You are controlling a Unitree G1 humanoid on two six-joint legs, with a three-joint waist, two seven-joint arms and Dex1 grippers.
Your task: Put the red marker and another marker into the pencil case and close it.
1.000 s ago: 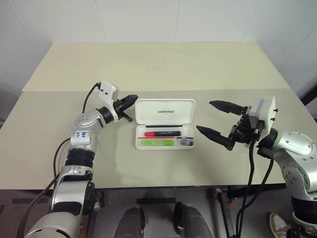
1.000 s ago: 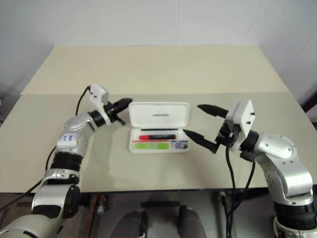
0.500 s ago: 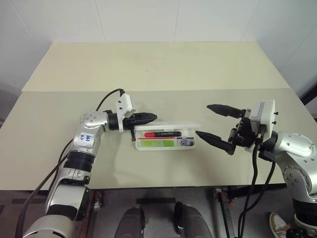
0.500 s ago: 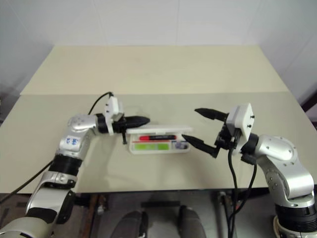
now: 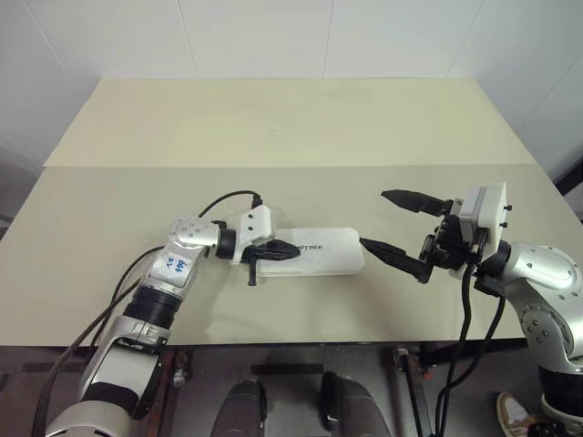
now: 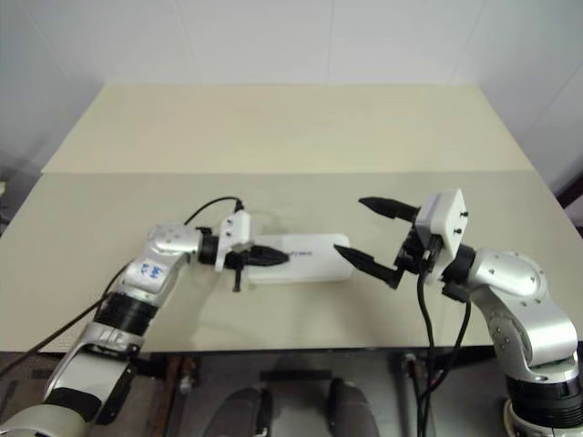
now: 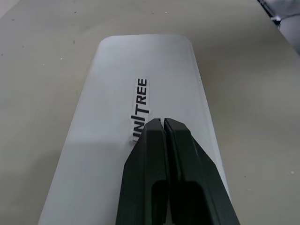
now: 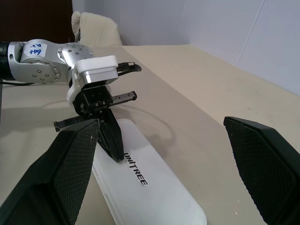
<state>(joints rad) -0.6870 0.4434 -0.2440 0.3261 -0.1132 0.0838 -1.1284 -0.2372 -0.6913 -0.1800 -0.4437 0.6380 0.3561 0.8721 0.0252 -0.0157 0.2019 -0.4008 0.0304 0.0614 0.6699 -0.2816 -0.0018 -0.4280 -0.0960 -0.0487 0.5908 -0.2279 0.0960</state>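
The white hard-plastic pencil case (image 5: pixel 310 251) with rounded corners lies closed and flat on the beige tabletop (image 5: pixel 273 127), dark "UNITREE" lettering facing up. The left tool (image 7: pixel 163 123), its two black fingers pressed together, rests its tips on the lid at the lettering. The right tool (image 5: pixel 393 223) hovers just beside the case's right end, fingers spread wide, holding nothing.
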